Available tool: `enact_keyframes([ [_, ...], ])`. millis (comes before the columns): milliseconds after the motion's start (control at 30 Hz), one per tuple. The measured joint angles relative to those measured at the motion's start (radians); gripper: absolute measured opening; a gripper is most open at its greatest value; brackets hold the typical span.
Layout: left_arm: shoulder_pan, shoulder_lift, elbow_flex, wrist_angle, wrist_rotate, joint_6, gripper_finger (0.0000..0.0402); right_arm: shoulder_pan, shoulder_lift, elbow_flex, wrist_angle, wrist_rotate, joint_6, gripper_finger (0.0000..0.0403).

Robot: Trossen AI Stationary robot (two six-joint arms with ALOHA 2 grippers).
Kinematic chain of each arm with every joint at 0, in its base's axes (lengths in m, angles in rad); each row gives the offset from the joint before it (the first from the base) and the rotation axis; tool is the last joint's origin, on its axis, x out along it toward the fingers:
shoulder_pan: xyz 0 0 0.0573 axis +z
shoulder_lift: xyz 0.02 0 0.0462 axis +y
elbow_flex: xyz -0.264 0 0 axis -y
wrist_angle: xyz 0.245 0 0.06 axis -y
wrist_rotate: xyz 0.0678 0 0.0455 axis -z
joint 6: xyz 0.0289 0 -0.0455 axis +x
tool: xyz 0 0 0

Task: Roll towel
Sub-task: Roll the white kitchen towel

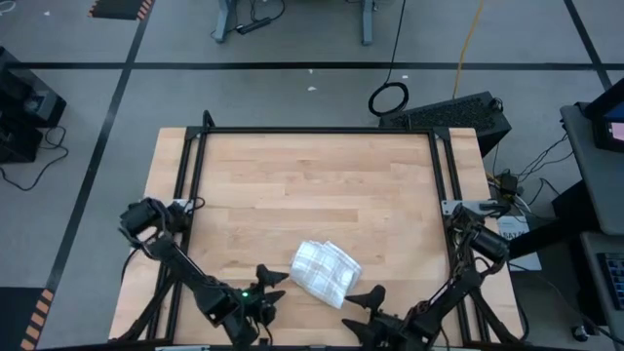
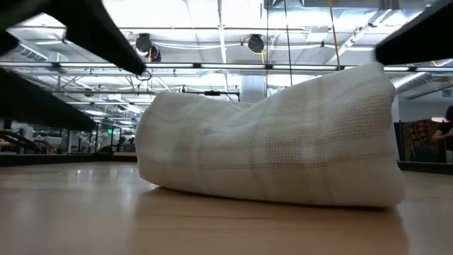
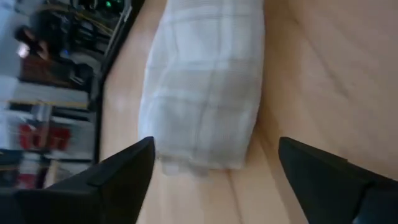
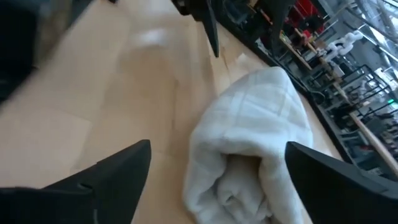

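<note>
high: straight down | low: table-level, close | wrists: near | shared: towel (image 1: 326,270)

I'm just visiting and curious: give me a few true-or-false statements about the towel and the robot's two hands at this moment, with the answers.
1. The towel lies rolled into a bundle on the table. True.
2. The left gripper is clamped on the towel. False: its fingers are spread, clear of the cloth.
3. The right gripper is open. True.
4. The towel is spread flat. False: the right wrist view shows its coiled end.
5. The towel sits between the two grippers. True.
</note>
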Motion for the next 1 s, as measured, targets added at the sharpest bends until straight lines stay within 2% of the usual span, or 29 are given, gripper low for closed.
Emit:
enact_keyframes([
  [167,0.043,0.056,0.0,0.144,-0.027,0.198,0.0381,-0.057,0.001,0.0,0.003,-0.027,-0.041,0.0394],
  [300,0.075,0.103,0.001,0.206,0.021,0.32,0.0392,-0.097,0.001,0.0,0.002,-0.048,-0.04,0.0392],
  [433,0.119,0.127,0.006,0.203,0.044,0.312,0.0393,-0.128,0.001,0.0,-0.021,-0.082,0.009,0.0359],
  [533,0.144,0.13,0.005,0.201,0.045,0.292,0.0393,-0.139,0.002,-0.001,-0.045,-0.111,0.055,0.0314],
  [633,0.174,0.126,0.005,0.198,0.108,0.291,0.0382,-0.146,0.002,-0.001,-0.105,-0.137,0.146,0.0261],
  [700,0.198,0.122,0.004,0.195,0.178,0.287,0.0358,-0.15,0.002,-0.001,-0.135,-0.158,0.203,0.0225],
  [800,0.225,0.117,0.004,0.195,0.231,0.272,0.0294,-0.149,0.002,-0.001,-0.145,-0.172,0.248,0.017],
  [1000,0.254,0.077,-0.002,0.164,0.253,0.284,0.01,-0.15,0.002,-0.001,-0.15,-0.17,0.335,0.0066],
])
